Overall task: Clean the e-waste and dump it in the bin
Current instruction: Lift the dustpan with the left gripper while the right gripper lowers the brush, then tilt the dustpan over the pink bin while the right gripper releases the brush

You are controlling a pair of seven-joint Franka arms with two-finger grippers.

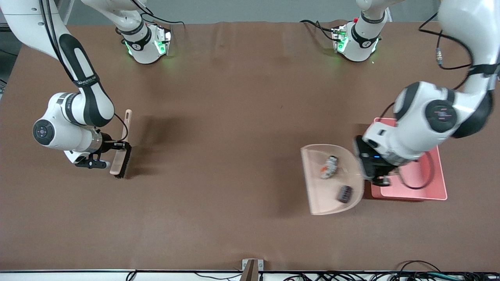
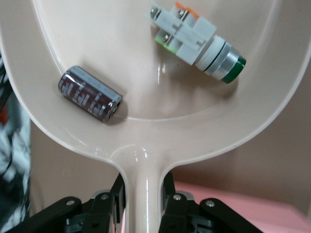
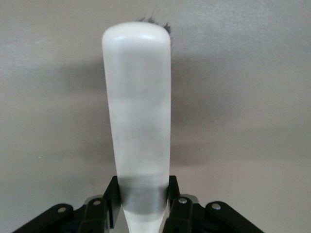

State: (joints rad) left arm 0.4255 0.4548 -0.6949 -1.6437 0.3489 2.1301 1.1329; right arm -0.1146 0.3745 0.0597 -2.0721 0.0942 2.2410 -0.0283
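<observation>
Toward the left arm's end of the brown table [image 1: 234,117], the left tool [image 1: 381,177] is clamped on the handle of a beige plastic dustpan [image 1: 318,195], its fingers [image 2: 104,206] pressed against both sides of that handle. Two pieces of e-waste lie in the pan: a white plastic component with green and orange marks and a green round end [image 2: 197,41], and, nearer the front camera, a dark maroon cylindrical capacitor [image 2: 90,94]; they lie apart. Just beside the pan, partly under the left arm, sits the bin, a low-walled pink rectangular plastic tub [image 1: 437,183]. Toward the right arm's end, the right tool [image 1: 117,146] is closed on the handle of a beige brush with black bristles [image 1: 119,164], whose bristles point down at the table.
</observation>
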